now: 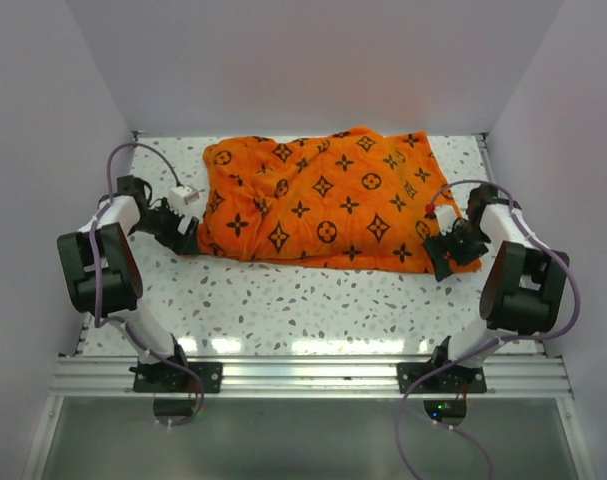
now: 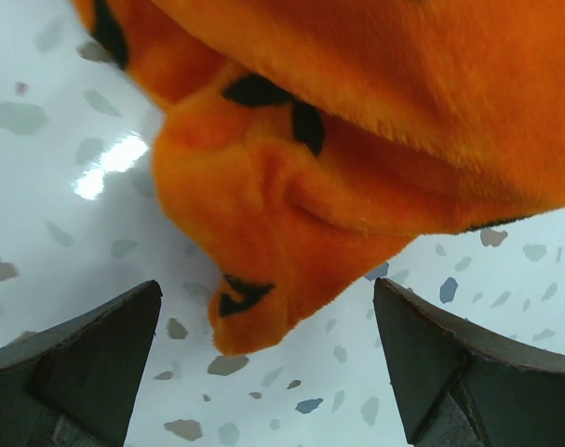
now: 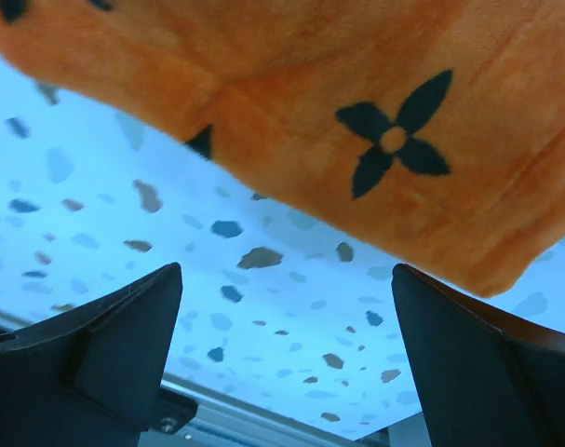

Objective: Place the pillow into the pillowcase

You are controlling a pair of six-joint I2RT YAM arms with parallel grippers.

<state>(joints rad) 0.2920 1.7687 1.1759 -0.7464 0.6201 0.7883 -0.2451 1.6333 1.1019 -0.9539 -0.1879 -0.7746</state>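
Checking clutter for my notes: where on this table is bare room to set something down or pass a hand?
Widest bare patch: the table strip between the pillowcase and the front rail. A smaller one lies in the far left corner. Crowded at the pillowcase's ends, where the left gripper and right gripper sit.

A speckled white table [image 1: 313, 300] sits between plain white walls [image 1: 313, 60].

I can't see the pillow in any view; the pillowcase [image 1: 323, 200] hides whatever lies under its fabric. Both wrist cameras cut the pillowcase off at the top edge and the gripper fingers [image 2: 82, 368] at the bottom.
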